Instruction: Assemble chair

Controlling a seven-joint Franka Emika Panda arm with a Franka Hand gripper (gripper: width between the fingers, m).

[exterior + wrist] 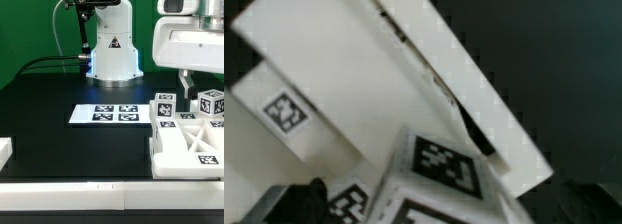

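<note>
Gripper (pixel 186 78) open wide, holding nothing, hanging just above chair pieces (pixel 187 135) bunched at the exterior view's right of the black table (pixel 60 140), beside the marker board (pixel 105 114), pieces mostly loose, lots left to join.

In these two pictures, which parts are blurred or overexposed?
Exterior view: the gripper housing at top is washed out by glare; the marker board stays sharp. Wrist view: soft throughout, the chair panel nearly featureless white, its tags smeared.
</note>
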